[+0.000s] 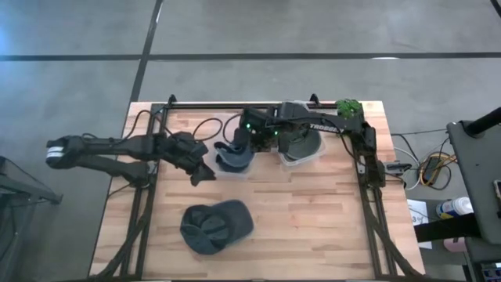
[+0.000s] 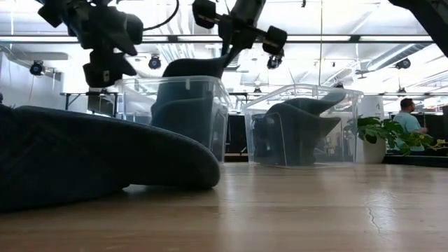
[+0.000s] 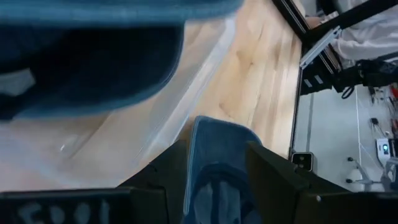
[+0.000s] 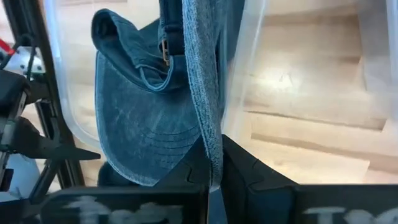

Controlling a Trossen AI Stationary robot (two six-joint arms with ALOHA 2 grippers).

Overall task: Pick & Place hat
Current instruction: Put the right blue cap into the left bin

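A blue denim hat (image 1: 231,154) hangs in the left clear bin (image 1: 235,171), with my right gripper (image 1: 255,139) shut on it just above the bin. The low view shows its brim (image 2: 210,66) rising out of the bin toward the gripper (image 2: 234,38). A second blue hat (image 1: 215,227) lies flat on the wooden table, near the front. My left gripper (image 1: 202,174) hovers open left of the bin and holds nothing. In the left wrist view, blue cloth (image 3: 214,168) shows in the gap beyond its fingers. My right gripper pinches the brim's edge (image 4: 211,134) between its two fingers, which point steeply down from above. The brim stands on edge in the hold. The crown and the buckled back strap (image 4: 165,46) hang below the fingers, inside the bin.
A second clear bin (image 1: 301,162) to the right holds another dark hat (image 1: 301,141). A small green plant (image 1: 348,106) stands at the far right corner. Black frame rails (image 1: 368,180) run along the table's sides. A person (image 2: 406,115) sits in the room behind.
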